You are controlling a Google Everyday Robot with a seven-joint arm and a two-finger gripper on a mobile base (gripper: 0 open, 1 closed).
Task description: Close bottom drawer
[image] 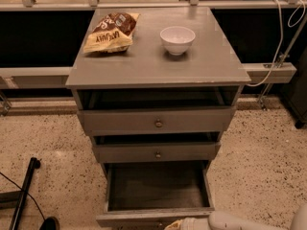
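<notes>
The bottom drawer of the grey cabinet is pulled far out, showing its empty dark-grey box. Its front edge lies at the bottom of the view and its knob just shows. My gripper sits at the bottom edge, right at the middle of the drawer front, with the white arm running off to the lower right. The middle drawer and top drawer each stand slightly open, with round brass knobs showing.
A snack bag and a white bowl sit on the cabinet top. A black pole lies on the speckled floor at lower left. Cables hang at the right by a low rail.
</notes>
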